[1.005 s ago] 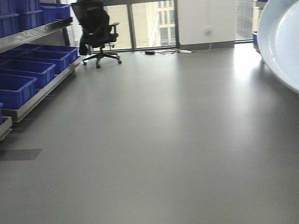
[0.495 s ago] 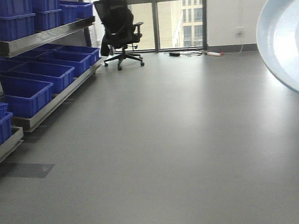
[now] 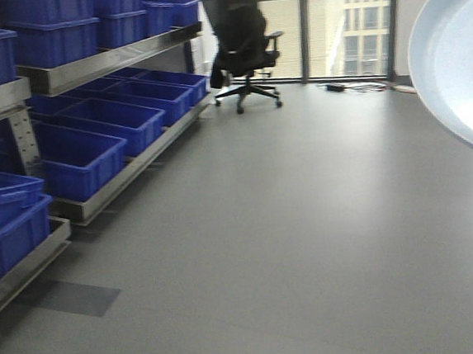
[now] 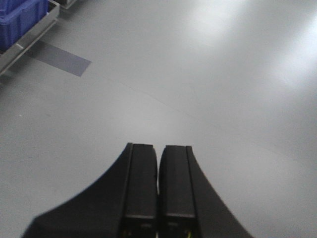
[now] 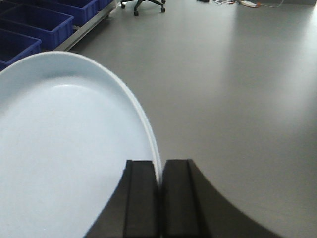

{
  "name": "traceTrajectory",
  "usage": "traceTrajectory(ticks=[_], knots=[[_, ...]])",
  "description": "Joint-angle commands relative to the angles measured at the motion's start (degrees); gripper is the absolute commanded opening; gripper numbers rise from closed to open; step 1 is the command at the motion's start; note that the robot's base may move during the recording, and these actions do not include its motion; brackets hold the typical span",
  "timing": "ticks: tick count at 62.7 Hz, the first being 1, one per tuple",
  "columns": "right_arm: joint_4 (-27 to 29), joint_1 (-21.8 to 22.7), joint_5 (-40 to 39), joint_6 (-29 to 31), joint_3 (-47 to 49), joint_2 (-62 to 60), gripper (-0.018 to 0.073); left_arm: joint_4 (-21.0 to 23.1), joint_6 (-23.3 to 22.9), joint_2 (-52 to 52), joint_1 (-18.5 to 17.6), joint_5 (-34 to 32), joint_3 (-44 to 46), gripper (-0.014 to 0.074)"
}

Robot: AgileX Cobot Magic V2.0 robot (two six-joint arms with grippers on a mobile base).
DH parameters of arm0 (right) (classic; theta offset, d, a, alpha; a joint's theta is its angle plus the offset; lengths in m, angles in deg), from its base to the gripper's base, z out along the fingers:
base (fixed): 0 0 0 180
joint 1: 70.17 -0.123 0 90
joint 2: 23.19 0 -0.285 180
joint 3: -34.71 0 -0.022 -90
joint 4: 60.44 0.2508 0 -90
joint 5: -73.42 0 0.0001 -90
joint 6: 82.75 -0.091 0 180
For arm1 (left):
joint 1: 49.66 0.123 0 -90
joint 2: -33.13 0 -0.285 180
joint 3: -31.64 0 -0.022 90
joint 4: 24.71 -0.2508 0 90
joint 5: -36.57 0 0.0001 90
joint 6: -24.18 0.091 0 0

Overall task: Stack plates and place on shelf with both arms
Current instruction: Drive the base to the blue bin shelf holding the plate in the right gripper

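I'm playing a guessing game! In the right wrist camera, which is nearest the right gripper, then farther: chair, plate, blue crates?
1. plate, pinched in the right gripper, on its left.
2. blue crates, upper left.
3. chair, top edge.

My right gripper (image 5: 159,171) pinches the rim of a pale blue-white plate (image 5: 64,148). The plate is glossy and shallow and is held steeply tilted. I cannot tell whether a second lies against it. My left gripper (image 4: 158,156) is closed on nothing. The brushed-steel shelf (image 3: 102,66) stands well apart, to my left.
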Motion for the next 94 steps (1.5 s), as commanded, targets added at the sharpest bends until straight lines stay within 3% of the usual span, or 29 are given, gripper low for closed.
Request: traceTrajectory(ticks=[1, 94], knots=[[-0.43, -0.07, -6.0, 0.08, 1.85, -0.02, 0.0049, 0.26, -0.36, 0.04, 0.15, -4.42, 1.73, 0.0082], [-0.43, -0.07, -6.0, 0.08, 1.85, -0.02, 0.0049, 0.26, -0.36, 0.04, 0.15, -4.42, 1.73, 0.0082]])
